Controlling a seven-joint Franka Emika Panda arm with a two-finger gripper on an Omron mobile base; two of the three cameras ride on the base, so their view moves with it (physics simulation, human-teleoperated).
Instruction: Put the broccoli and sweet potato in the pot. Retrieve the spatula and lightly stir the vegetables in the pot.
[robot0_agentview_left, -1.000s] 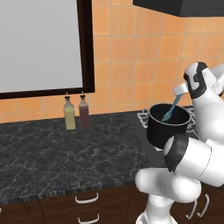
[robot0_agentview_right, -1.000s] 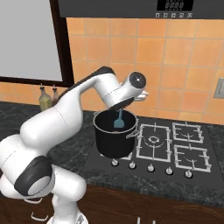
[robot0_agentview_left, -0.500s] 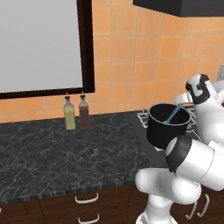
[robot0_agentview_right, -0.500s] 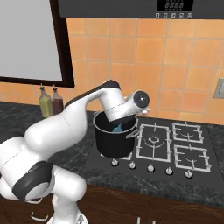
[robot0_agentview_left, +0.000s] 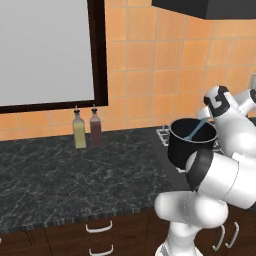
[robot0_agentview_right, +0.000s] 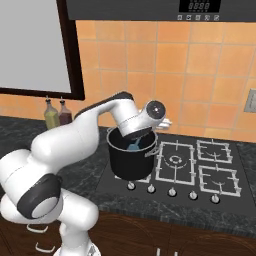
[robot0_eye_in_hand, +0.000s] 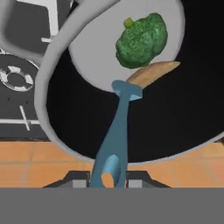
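Hand view: spatula (robot0_eye_in_hand: 117, 131) head apparently touching sweet potato (robot0_eye_in_hand: 151, 73), beside broccoli (robot0_eye_in_hand: 141, 40).

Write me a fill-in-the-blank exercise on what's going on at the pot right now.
1. The gripper is shut on the handle of the ____.
2. The broccoli and the sweet potato both lie inside the ____.
3. The spatula head rests against the ____, just below the broccoli in the hand view.
4. The pot stands on the ____, left of the other burners in the right base view.

Missing words: spatula; pot; sweet potato; stove
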